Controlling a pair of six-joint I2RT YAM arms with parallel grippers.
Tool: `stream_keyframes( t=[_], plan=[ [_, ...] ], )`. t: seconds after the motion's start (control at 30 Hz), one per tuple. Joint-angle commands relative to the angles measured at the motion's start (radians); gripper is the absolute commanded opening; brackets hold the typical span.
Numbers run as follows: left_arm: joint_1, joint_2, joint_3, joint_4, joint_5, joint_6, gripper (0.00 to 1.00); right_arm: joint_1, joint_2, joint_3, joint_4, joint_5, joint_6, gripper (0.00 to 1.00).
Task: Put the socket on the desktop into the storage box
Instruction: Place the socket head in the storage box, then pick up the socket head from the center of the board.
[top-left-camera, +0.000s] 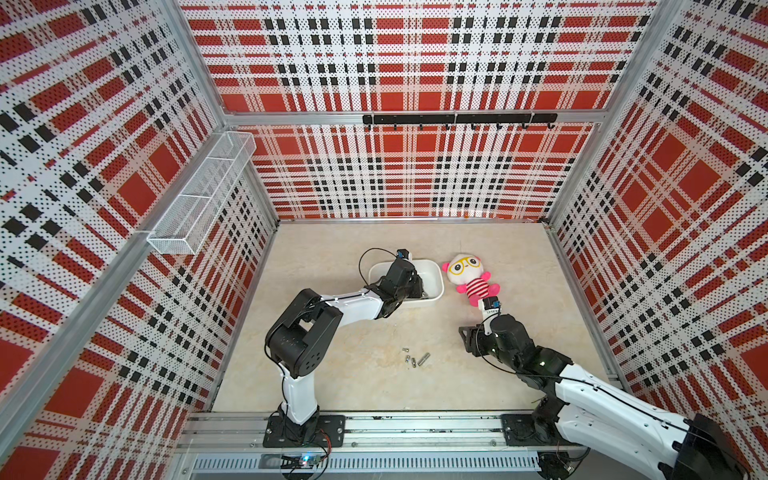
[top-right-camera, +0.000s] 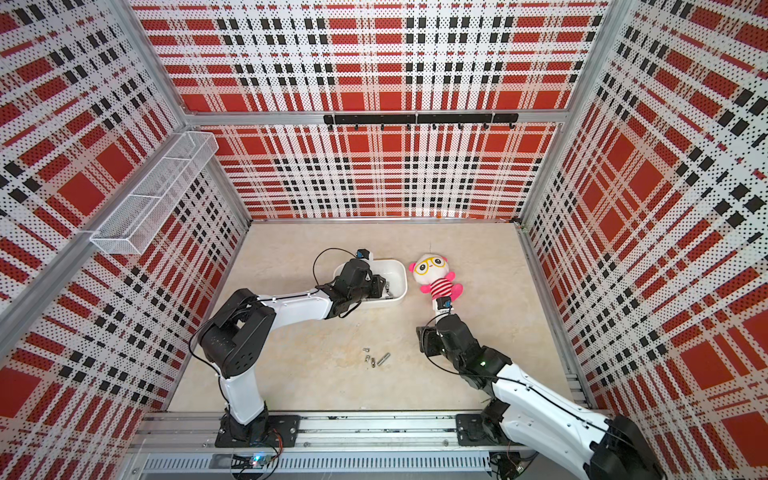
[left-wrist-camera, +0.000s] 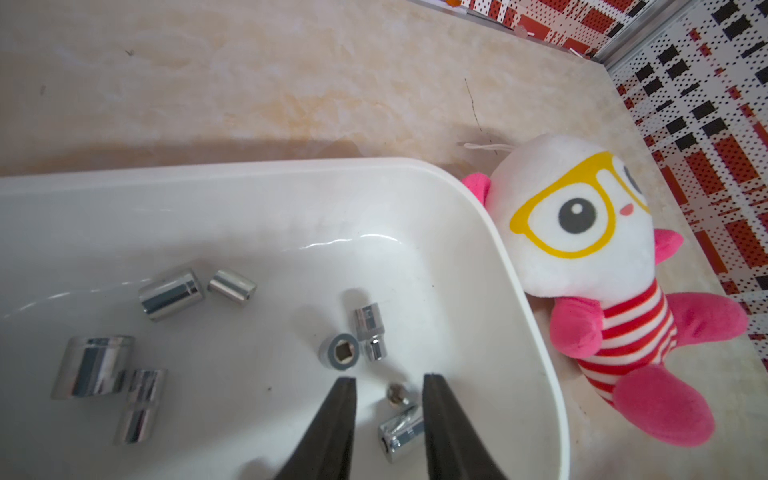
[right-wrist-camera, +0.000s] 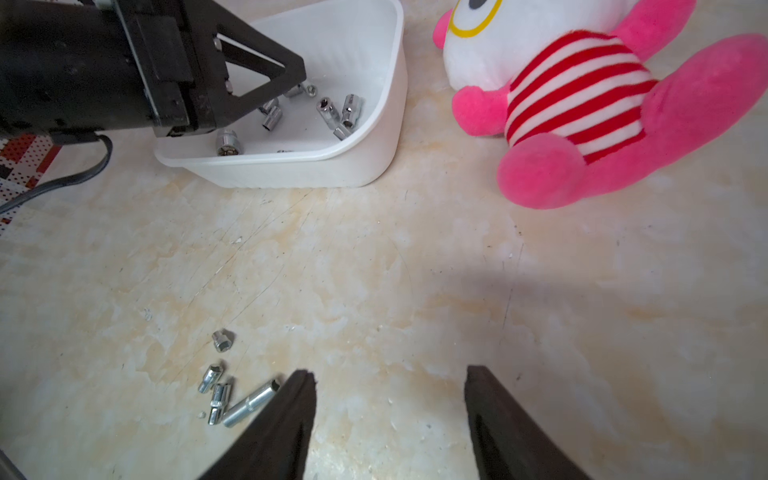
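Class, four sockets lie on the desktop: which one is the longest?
The slim socket lying closest to the fingers of the right gripper; the other three are much shorter.

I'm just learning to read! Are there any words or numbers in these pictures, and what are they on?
Nothing here can be read for sure.
Label on the small camera box by the doll: dark print, too small to read.
Sockets in the white box: no marks legible.
Doll: only a drawn face, no words.

The box (top-left-camera: 434, 272) sits mid-table (top-left-camera: 353, 386); doll (top-left-camera: 469, 276) just beside it at 3 o'clock; loose sockets (top-left-camera: 424, 358) on the table at 6 o'clock from the box, well apart; more sockets (left-wrist-camera: 172, 295) lie in the box
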Motion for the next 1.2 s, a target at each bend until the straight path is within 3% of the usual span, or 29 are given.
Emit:
stream_keyframes(
  t=[0.0,0.17,0.3,0.5,0.6,0.7,0.83,1.17],
  plan=[
    [-0.038,-0.085,0.013,-0.026,-0.057,0.049,0.38,0.027,0.02,0.028,0.025,-0.004,-0.007,0.65],
    [-0.104,-0.221,-0.021,-0.053,-0.074,0.046,0.46,0.061,0.059,0.041,0.041,-0.015,-0.05,0.68],
    [-0.218,-0.362,-0.113,-0.044,-0.177,-0.012,0.65,0.11,0.105,0.071,0.03,0.002,-0.067,0.71],
    [-0.273,-0.596,-0.339,-0.047,-0.212,-0.071,0.66,0.24,0.195,0.093,0.016,0.077,-0.083,0.77],
    [-0.298,-0.701,-0.51,-0.021,-0.327,-0.037,0.65,0.31,0.275,0.112,0.028,0.096,-0.096,0.77],
    [-0.295,-0.771,-0.606,-0.018,-0.409,-0.098,0.65,0.366,0.368,0.149,0.032,0.111,-0.111,0.77],
    [-0.295,-0.779,-0.656,0.07,-0.42,-0.131,0.65,0.403,0.465,0.181,0.044,0.089,-0.137,0.77],
    [-0.282,-0.644,-0.563,-0.021,-0.434,-0.119,0.62,0.405,0.535,0.201,0.07,0.051,-0.137,0.77]
  ],
)
